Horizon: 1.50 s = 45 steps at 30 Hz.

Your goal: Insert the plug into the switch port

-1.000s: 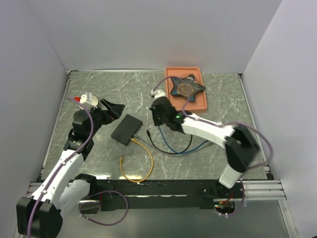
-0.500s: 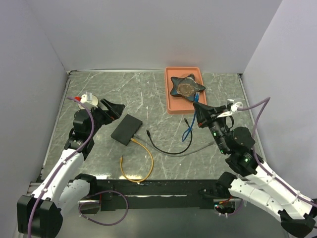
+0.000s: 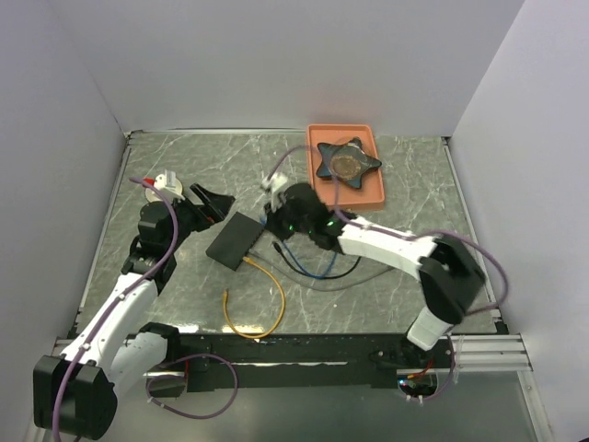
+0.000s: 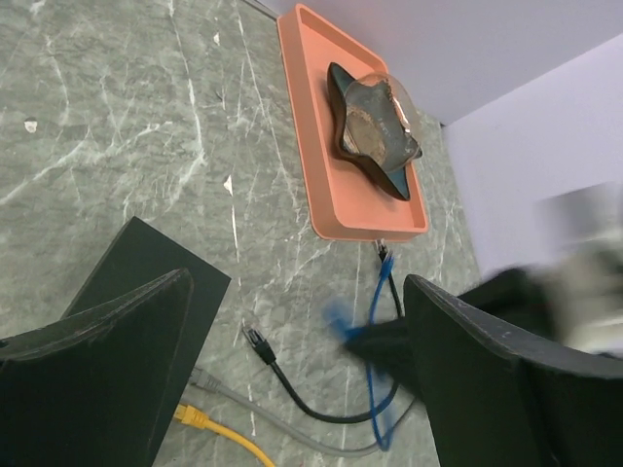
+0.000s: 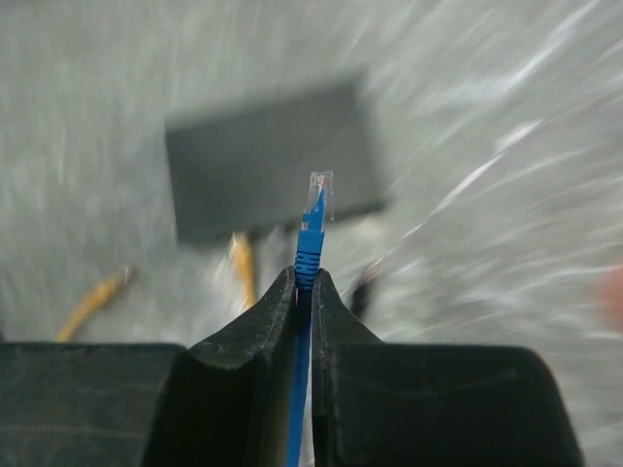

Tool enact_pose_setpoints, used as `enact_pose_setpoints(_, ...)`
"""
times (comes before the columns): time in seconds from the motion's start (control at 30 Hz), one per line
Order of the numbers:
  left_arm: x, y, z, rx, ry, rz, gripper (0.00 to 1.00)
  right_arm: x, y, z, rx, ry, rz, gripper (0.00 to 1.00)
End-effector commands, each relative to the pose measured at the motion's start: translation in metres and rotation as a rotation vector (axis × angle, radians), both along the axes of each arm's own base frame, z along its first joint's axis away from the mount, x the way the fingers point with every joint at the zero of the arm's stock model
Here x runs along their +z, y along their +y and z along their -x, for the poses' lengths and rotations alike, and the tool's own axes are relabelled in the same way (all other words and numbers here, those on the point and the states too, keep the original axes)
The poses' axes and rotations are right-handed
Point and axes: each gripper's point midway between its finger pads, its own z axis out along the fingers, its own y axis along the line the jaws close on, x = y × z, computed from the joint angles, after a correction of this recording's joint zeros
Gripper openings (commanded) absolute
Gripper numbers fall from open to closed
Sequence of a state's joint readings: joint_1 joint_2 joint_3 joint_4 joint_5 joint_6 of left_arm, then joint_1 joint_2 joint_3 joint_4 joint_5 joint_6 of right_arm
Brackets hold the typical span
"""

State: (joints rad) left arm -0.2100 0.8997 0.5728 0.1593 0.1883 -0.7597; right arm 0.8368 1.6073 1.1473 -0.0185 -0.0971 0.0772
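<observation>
The right tool (image 5: 303,277) clamps one blue cable (image 5: 298,409), its plug (image 5: 319,195) pointing lengthwise straight ahead at the lone black switch (image 5: 273,161); the left tool (image 4: 297,282) gapes, holding nothing.

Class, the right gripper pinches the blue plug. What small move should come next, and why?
Probably ease the right gripper forward toward the switch's near edge: the plug points at the switch but is not yet inserted.

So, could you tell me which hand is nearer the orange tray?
Right. The right hand, gripping the blue cable, is just left of the orange tray; the left hand is farther left, near the switch box.
</observation>
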Motion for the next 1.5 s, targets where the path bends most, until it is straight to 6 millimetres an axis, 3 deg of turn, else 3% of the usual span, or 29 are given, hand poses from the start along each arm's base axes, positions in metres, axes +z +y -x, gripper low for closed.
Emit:
enact_pose_setpoints(0.0, 0.014, -0.01, -0.004, -0.08, -0.081, -0.036, 0.96, -0.007, 0.026, 0.036, 0.181, 0.098, -0.108, 0.0)
enact_pose_setpoints(0.27, 0.024, -0.052, 0.011, -0.362, -0.18, 0.029, 1.0, 0.031, 0.027, 0.044, 0.234, 0.039, -0.225, 0.0)
enact_pose_setpoints(0.37, 0.028, -0.06, 0.017, -0.43, -0.207, 0.05, 0.94, 0.034, 0.019, 0.046, 0.242, 0.056, -0.257, 0.0)
enact_pose_setpoints(0.77, 0.048, -0.061, 0.033, -0.463, -0.304, 0.057, 0.91, 0.057, -0.008, 0.055, 0.369, 0.108, -0.45, 0.0)
enact_pose_setpoints(0.93, 0.054, -0.064, 0.039, -0.492, -0.324, 0.06, 0.91, 0.075, -0.018, 0.062, 0.438, 0.127, -0.572, 0.0)
enact_pose_setpoints(1.47, 0.054, -0.065, 0.039, -0.497, -0.31, 0.074, 0.91, 0.069, -0.03, 0.046, 0.329, 0.125, -0.529, 0.0)
